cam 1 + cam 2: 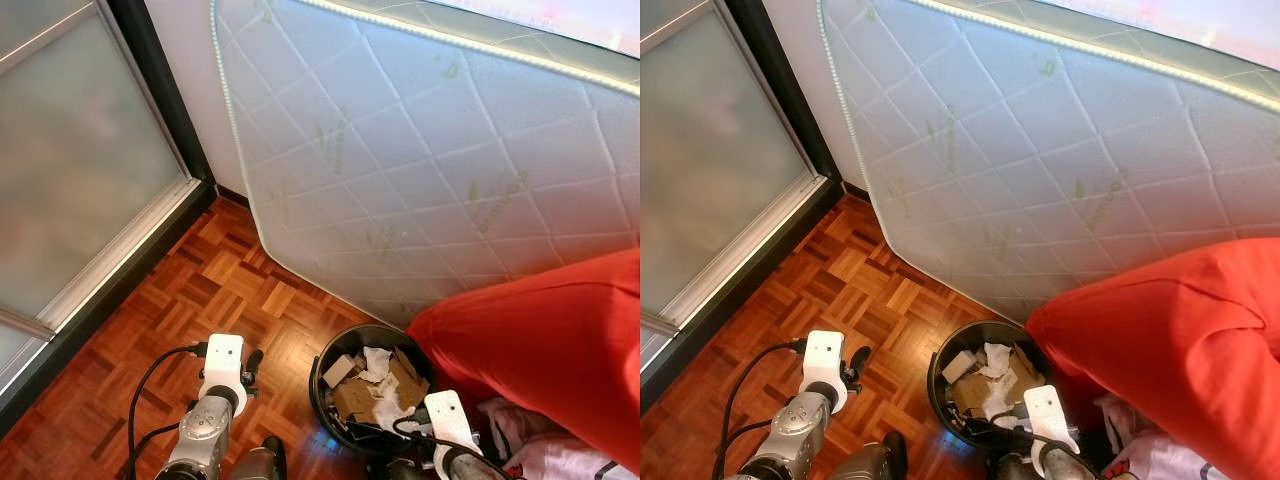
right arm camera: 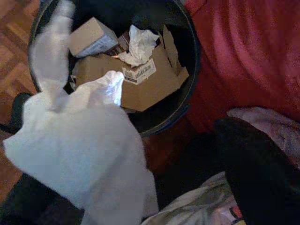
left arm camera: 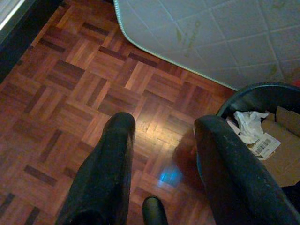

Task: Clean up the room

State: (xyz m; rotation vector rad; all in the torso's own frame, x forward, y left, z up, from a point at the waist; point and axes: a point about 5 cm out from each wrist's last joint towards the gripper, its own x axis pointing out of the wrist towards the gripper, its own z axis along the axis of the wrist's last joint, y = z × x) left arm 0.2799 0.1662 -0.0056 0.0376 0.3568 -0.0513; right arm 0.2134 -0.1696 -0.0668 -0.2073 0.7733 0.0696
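Tissue [image 2: 84, 154] on right claw [image 2: 140, 187] above bin [image 2: 187, 70]

— What's showing at the lower middle?
— A black bin [image 1: 330, 362] holding brown cardboard [image 1: 358, 397] and white paper [image 1: 377, 362] (crumpled).
— And around it?
— Reddish-brown parquet floor [image 1: 205, 290] is gleaming; a white diamond-quilted mattress [image 1: 430, 160], red cloth [image 1: 540, 340] lower right.
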